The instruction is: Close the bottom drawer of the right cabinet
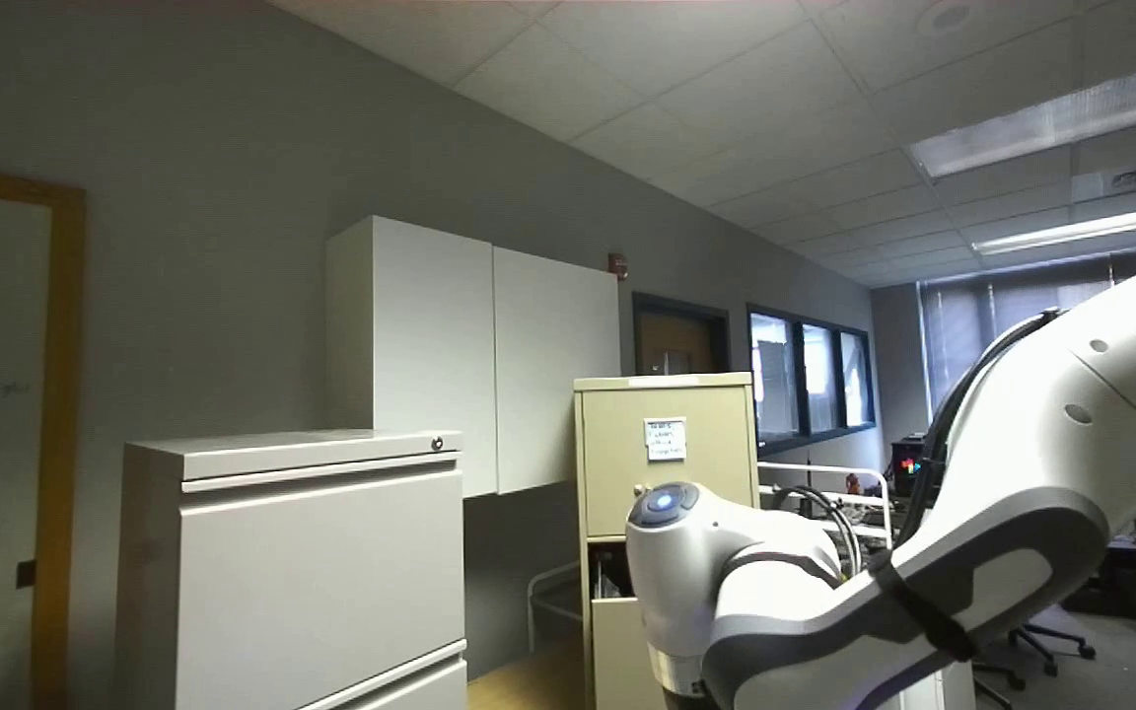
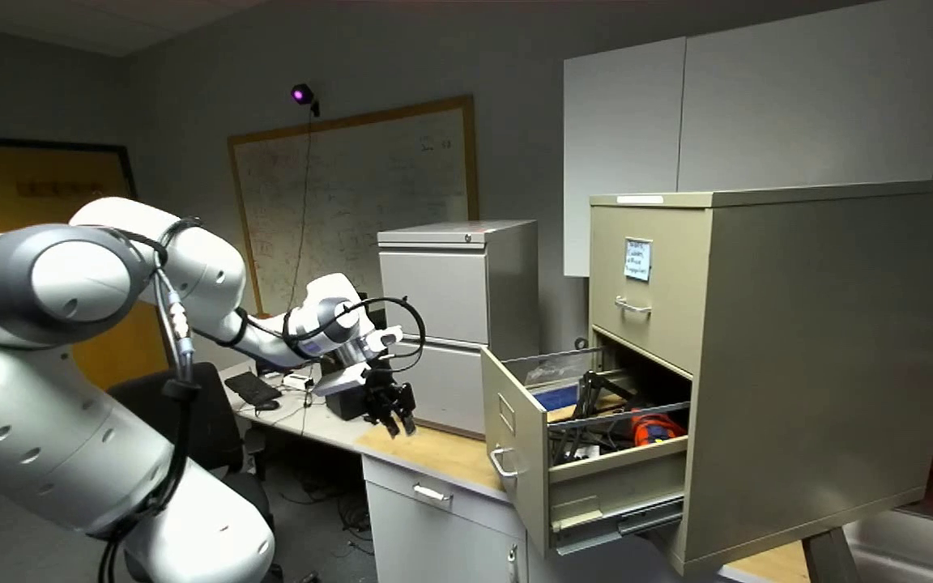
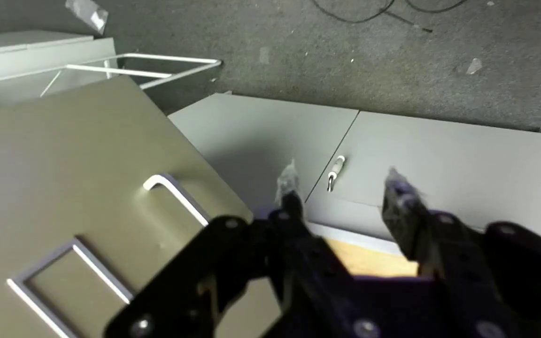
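The right cabinet (image 2: 823, 356) is beige metal and shows in both exterior views (image 1: 615, 444). Its bottom drawer (image 2: 527, 486) is pulled out, with tools and cables inside. The drawer front carries a silver handle (image 2: 502, 461). In an exterior view my arm covers much of the drawer front (image 1: 613, 641). In the wrist view the drawer front (image 3: 87, 155) fills the left side, with its handle (image 3: 181, 199) partly behind a finger. My gripper (image 2: 402, 427) is open and empty, pointing down beside the drawer front, apparently apart from it. Its two fingers (image 3: 341, 180) stand wide apart in the wrist view.
A pale grey cabinet (image 2: 434, 300) stands on the wooden counter (image 2: 434, 453) behind the gripper. White base cupboards (image 2: 442, 526) with handles are below the counter. The upper drawer front (image 2: 653, 267) with a paper sheet is shut. White wall cupboards (image 2: 807, 113) hang above.
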`<state>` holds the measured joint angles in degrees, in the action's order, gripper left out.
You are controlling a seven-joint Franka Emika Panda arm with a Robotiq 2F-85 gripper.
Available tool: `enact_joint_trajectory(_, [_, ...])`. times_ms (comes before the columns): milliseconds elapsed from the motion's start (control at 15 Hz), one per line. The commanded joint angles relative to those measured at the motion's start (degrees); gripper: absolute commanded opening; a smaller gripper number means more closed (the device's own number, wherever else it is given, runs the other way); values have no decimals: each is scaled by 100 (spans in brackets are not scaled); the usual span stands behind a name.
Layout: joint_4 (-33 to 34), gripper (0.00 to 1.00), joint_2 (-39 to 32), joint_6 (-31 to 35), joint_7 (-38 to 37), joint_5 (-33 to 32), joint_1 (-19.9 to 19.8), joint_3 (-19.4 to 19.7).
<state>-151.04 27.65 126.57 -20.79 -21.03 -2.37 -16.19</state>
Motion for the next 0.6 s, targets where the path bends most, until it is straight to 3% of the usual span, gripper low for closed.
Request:
enact_joint_trajectory(0, [201, 20, -631, 542, -940, -1451, -244, -537])
enact_joint_trajectory(200, [164, 0, -915, 915, -1762, -2990, -781, -1088])
enact_joint_trajectory(533, [319, 0, -1079, 1190, -2725, -5506, -2243, -2001])
